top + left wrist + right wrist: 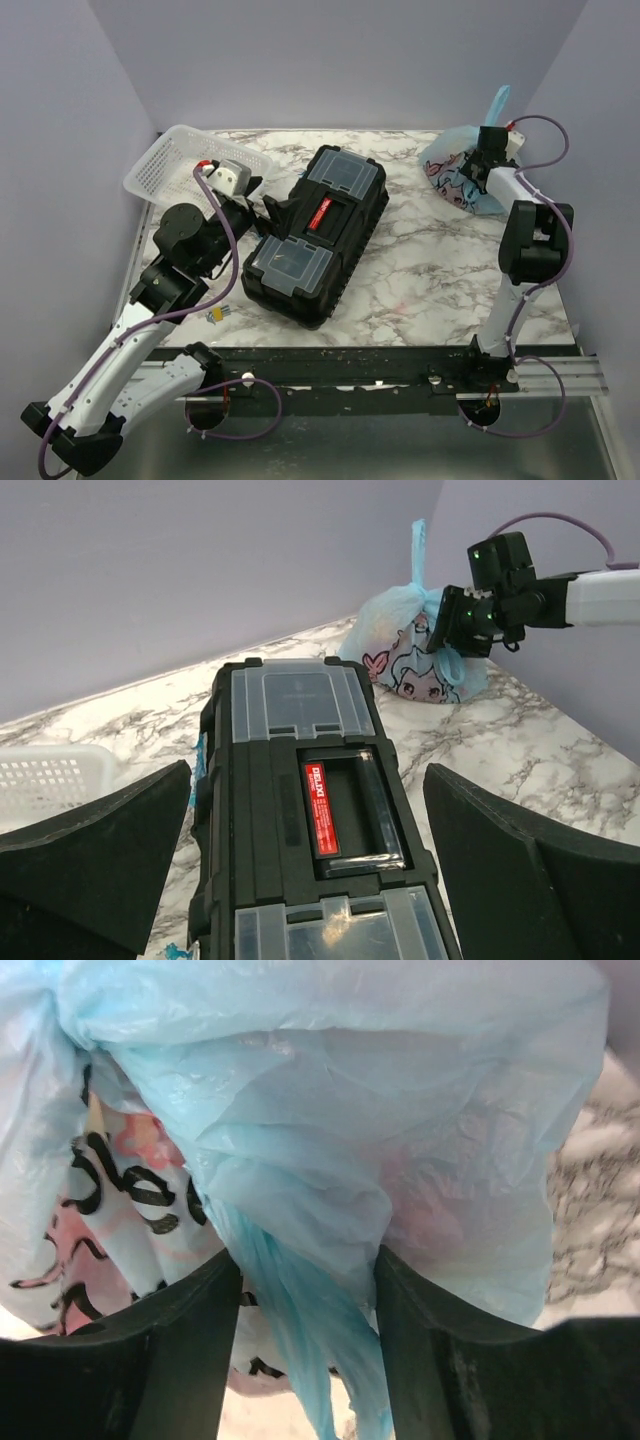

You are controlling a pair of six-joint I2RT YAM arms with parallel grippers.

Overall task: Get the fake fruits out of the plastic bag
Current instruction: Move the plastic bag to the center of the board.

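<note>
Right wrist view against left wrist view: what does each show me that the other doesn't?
Only the right wrist view: a close look at a fold of the light-blue translucent plastic bag between the fingers of the right gripper, with a faint pink-red shape behind the film; whether the fold is pinched I cannot tell. Only the left wrist view: the black plastic toolbox with clear lid panels, the white mesh basket, and the bag's twisted top standing upright. Both: the bag's cartoon print, the marble table and that gripper at the bag.

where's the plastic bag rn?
Top view: the plastic bag is at the far right corner of the table, right of the black toolbox, the right gripper around a fold of it.
</note>
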